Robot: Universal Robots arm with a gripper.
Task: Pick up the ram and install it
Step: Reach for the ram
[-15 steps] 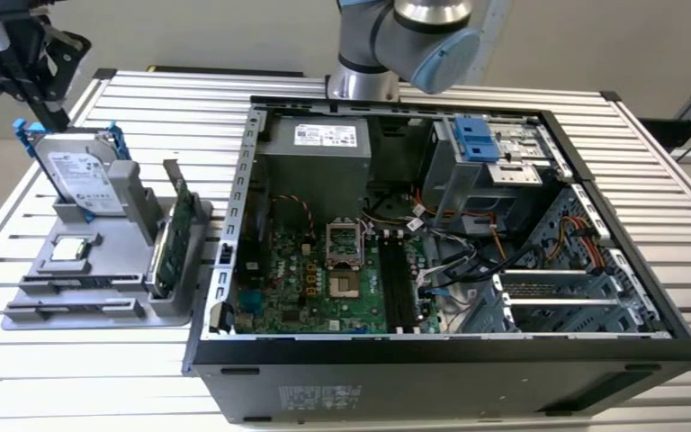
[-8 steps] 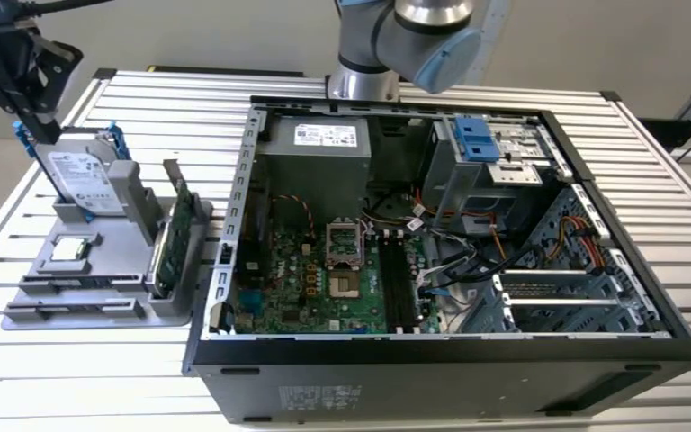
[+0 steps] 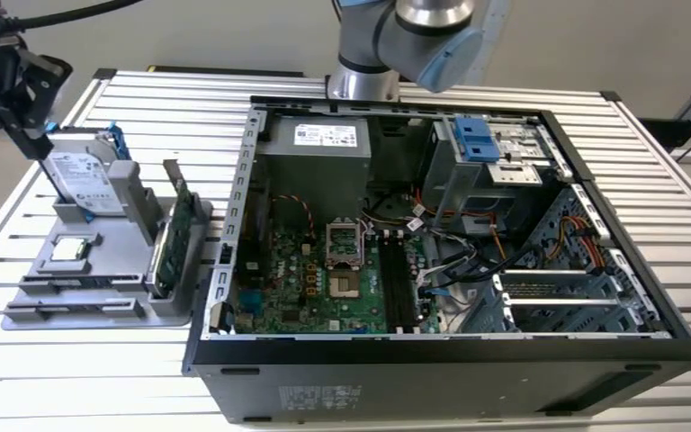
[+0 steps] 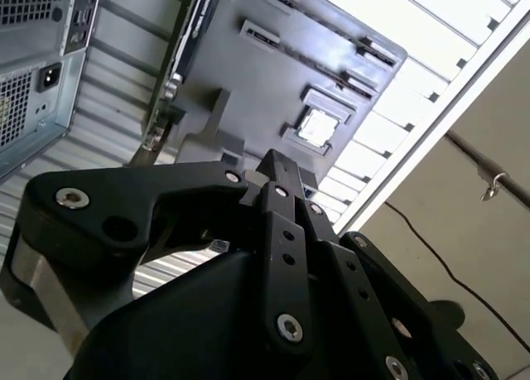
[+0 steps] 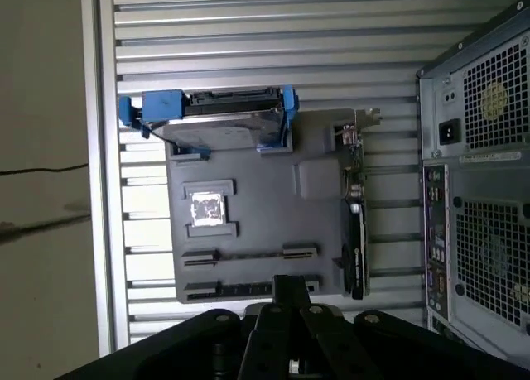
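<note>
Black fingers (image 5: 290, 291) look pressed together, empty, above the hard drive (image 3: 82, 175). In the exterior view, your ram (image 5: 240, 290) stands in the grey tray's (image 3: 100, 270) end slot, six o'clock from them, long axis nine-to-three.

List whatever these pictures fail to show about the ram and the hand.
hand: exterior view, cut off by the left edge.
ram: first wrist view, a thin edge-on strip in the grey tray; the hand covers part of it.
motherboard memory slots: exterior view, too small to tell whether any is filled.
</note>
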